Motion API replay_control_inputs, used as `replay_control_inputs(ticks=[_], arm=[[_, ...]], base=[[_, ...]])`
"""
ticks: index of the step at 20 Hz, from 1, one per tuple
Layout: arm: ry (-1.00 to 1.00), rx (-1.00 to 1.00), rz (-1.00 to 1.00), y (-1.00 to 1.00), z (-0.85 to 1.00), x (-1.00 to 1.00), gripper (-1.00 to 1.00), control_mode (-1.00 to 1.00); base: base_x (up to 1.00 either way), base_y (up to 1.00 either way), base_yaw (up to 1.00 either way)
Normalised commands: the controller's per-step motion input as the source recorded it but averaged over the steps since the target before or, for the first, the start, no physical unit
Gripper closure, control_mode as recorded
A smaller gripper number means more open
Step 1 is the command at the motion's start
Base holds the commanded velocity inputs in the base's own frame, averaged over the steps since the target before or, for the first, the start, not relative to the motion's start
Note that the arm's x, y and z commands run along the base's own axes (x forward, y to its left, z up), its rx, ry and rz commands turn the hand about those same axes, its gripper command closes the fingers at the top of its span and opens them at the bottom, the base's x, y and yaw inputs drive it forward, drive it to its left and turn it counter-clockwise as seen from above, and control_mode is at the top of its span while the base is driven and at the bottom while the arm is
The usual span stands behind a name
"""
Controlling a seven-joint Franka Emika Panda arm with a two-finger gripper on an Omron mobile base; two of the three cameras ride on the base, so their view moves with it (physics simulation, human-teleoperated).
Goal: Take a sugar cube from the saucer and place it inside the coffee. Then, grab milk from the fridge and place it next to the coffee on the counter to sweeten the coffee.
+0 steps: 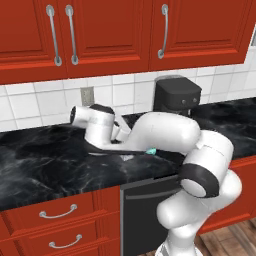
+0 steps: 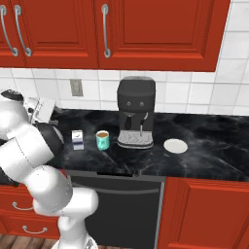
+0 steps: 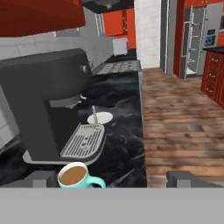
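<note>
The teal mug of coffee stands on the black counter, just left of the coffee machine. Directly to the mug's left stands the white milk carton with blue markings. The white saucer lies right of the machine and looks bare; I cannot make out a sugar cube. My gripper hovers left of the carton and points along the counter, open, with nothing between its fingertips. In the hand view the mug sits low at centre-left, and the saucer lies beyond the machine. A sliver of the mug peeks from under my arm.
The black coffee machine stands against the tiled wall, under red upper cabinets. A dark dishwasher front sits below the counter edge. Far across the wood floor in the hand view stands the grey fridge, its shelves showing.
</note>
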Motion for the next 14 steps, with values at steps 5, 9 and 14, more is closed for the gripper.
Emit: replay_control_inputs(ticks=[5,9,14], arm=[[-0.18,0.04,-0.12,-0.59,0.18,-1.0,-1.0,-1.0],[-0.14,0.01,-0.11,-0.41,0.03,-1.0,-1.0,-1.0],[-0.1,0.0,-0.14,-0.2,0.51,-1.0,-1.0,-1.0]], base=[[0.0,0.0,0.0],[0.0,0.0,0.0],[0.0,0.0,0.0]])
